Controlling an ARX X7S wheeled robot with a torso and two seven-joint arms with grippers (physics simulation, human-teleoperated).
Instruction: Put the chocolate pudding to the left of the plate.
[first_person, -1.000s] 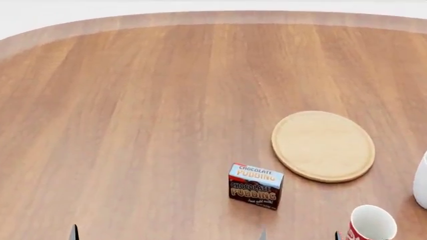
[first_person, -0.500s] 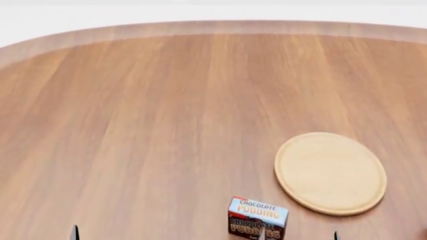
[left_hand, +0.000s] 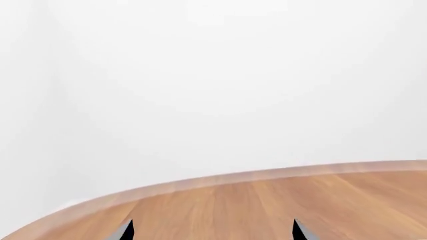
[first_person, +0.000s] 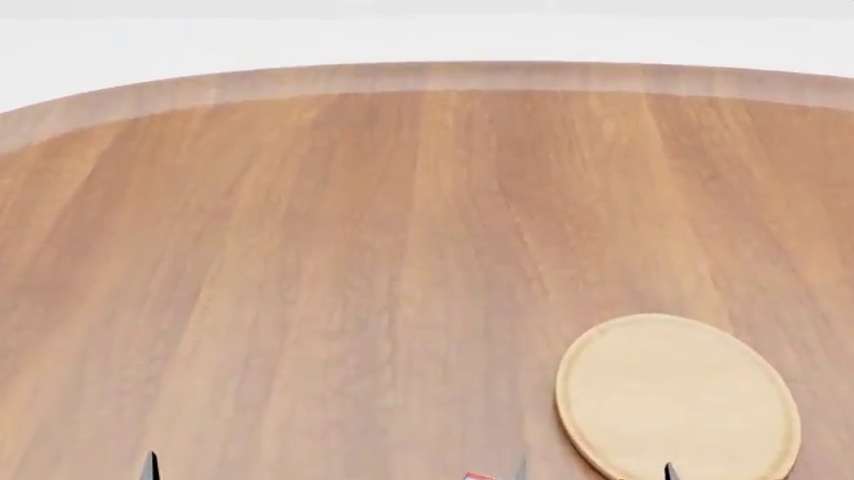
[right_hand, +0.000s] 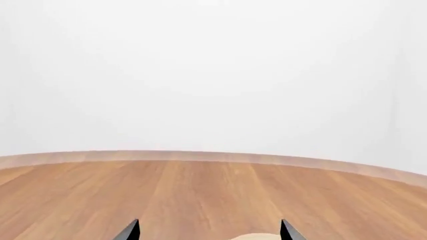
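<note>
Wood, warm brown and streaked with long grain, fills the head view: the broad round-edged table (first_person: 334, 270) with a paler band along its far rim. Against half a second ago everything has slid down the picture; the far rim sits lower, and the small chocolate pudding carton (first_person: 477, 476), whose lettered blue top then showed whole, is now only a red sliver at the bottom edge.

Going left to right along that edge: one dark tip of the left gripper (left_hand: 212, 231) shows at the far left, then the pudding sliver, then a grey tip just beside it and a dark tip further right, both of the right gripper (right_hand: 210, 230). So the carton lies close by the left-hand tip of the right jaws, well apart from the left jaws. In each wrist view the two pointed tips stand wide apart with bare table between them in the left view and the plate's far edge showing between them in the right, holding nothing.

The flat round pale-tan wooden plate (first_person: 678, 398), smooth with a thin raised rim, lies right of the pudding and further from the robot.
</note>
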